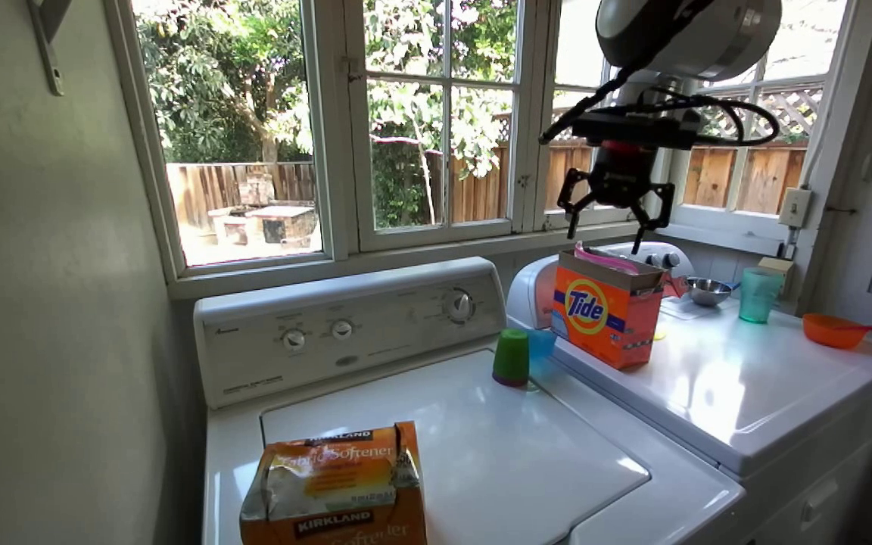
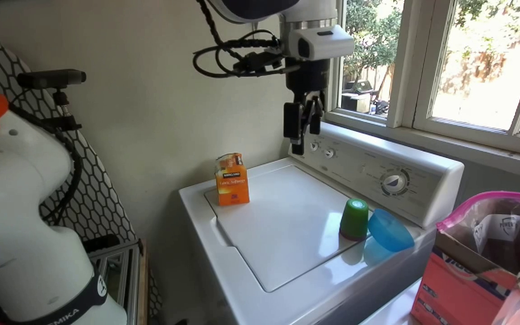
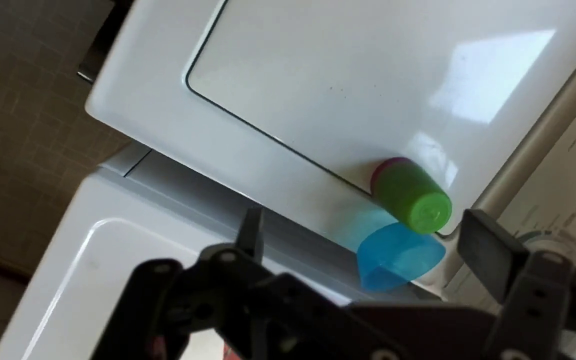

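1. The claw (image 1: 604,241) hangs in the air, released, its two fingers (image 3: 485,255) spread wide, showing above an orange box (image 1: 606,318) in an exterior view.
2. In the wrist view, the green cup (image 3: 410,195) and blue bowl (image 3: 400,257) show between those fingers, both apart from them.
3. The cup stands upside down on the washer (image 1: 481,454), purple at its lower rim; the bowl lies tilted just beside it, near the edge facing the dryer (image 1: 739,363).
4. That orange box stands on the dryer, its front saying "Tide" in big letters. A pink-rimmed bag (image 2: 497,232) sits in its mouth, and there I make out "POWER".
5. A softener box (image 2: 233,185) stands on the washer near the wall (image 2: 151,113), marked "KIRKLAND" and "Fabric Softener".
6. The washer's panel (image 1: 383,325) has small print, too fine to read.
7. Farther along the dryer are a metal bowl (image 1: 707,291), a teal tumbler (image 1: 759,295) and an orange bowl (image 1: 833,331).
8. "EMIKA" runs round the robot's base (image 2: 30,271).
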You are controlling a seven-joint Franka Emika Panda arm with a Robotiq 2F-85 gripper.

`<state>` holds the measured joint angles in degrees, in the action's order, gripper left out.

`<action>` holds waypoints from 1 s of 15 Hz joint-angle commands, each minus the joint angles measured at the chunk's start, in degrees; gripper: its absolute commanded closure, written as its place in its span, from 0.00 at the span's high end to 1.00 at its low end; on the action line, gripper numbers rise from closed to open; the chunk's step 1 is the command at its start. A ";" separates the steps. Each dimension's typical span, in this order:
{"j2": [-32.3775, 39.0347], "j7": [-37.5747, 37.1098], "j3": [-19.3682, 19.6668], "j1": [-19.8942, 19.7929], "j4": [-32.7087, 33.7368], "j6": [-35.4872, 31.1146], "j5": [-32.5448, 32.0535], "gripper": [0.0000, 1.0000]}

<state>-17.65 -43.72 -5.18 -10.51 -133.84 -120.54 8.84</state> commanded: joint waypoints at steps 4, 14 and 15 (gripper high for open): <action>17.16 -15.13 3.52 1.29 12.88 0.18 -0.62 1.00; 14.42 -12.65 5.55 3.12 10.67 -0.29 -1.05 1.00; 16.36 -13.30 5.80 2.94 12.18 0.63 0.11 1.00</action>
<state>-3.25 -56.30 -1.38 -9.10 -123.32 -121.01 7.91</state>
